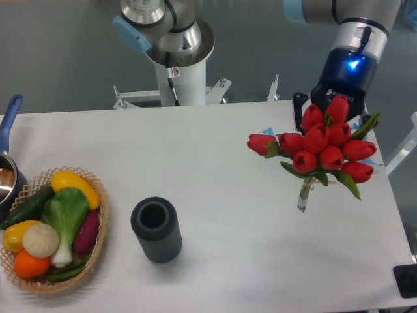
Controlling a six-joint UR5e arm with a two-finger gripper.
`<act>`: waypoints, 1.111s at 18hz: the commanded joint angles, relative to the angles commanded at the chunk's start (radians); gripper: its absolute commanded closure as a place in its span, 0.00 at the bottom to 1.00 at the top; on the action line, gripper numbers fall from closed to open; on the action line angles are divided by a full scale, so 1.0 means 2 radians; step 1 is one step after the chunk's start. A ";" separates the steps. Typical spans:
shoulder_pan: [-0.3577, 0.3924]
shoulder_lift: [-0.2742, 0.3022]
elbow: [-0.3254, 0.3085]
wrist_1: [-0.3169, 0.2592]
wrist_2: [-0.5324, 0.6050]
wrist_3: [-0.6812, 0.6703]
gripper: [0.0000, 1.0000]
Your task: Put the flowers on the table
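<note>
The flowers (322,147), a bunch of red tulips with green leaves and pale green stems (304,191), hang over the right part of the white table (215,163). The blooms face the camera and the stem ends point down-left, seemingly just above the tabletop. My gripper (333,104) comes down from the upper right, directly behind the blooms. One black finger (298,105) shows left of the bunch; the fingertips are hidden by the tulips. The gripper appears shut on the bunch.
A dark grey ribbed cylinder vase (156,229) stands upright left of centre. A wicker basket (98,222) of vegetables sits at the front left, with a pot and its blue handle (9,117) behind it. Blue ribbon scraps (266,132) lie near the flowers. The robot base (177,65) stands behind the table.
</note>
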 joint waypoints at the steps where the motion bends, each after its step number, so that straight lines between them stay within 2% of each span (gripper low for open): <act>1: -0.001 0.001 -0.006 0.005 0.011 0.002 0.64; 5: -0.007 0.002 0.009 -0.004 0.082 -0.003 0.64; 10: -0.033 0.004 0.010 -0.005 0.182 -0.003 0.65; 12: -0.044 0.003 0.011 -0.006 0.218 -0.002 0.69; 14: -0.063 0.001 0.010 -0.005 0.252 0.000 0.69; 16: -0.089 -0.008 0.010 -0.006 0.313 0.001 0.69; 20: -0.141 -0.038 0.021 -0.005 0.428 0.000 0.69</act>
